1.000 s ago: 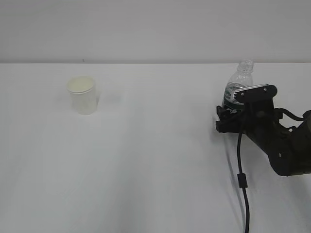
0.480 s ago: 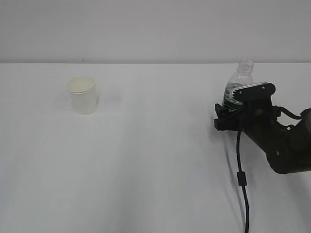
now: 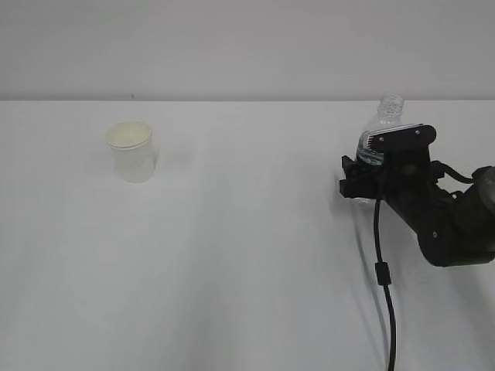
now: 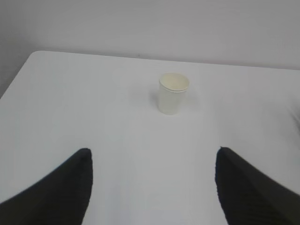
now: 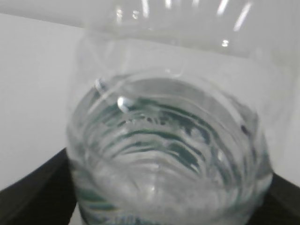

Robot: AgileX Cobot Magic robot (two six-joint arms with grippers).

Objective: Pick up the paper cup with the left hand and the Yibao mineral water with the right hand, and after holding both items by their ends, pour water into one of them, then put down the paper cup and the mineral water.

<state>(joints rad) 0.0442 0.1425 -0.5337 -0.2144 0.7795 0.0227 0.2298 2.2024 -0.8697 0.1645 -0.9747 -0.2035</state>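
Observation:
The paper cup stands upright at the far left of the white table; in the left wrist view the same cup sits well ahead of my left gripper, which is open and empty. The Yibao mineral water, a clear capless bottle with a green label, stands at the right. My right gripper reaches around its lower body. In the right wrist view the bottle fills the gap of the right gripper, its black fingers spread wide on either side. Water shows inside.
The table's far edge meets a plain grey wall. A black cable hangs from the right arm down toward the table's front. The left arm does not show in the exterior view.
The right gripper has pushed slightly farther in and up around the bottle's lower body. Bottle and cup have stayed put, and the jaws have kept their width.

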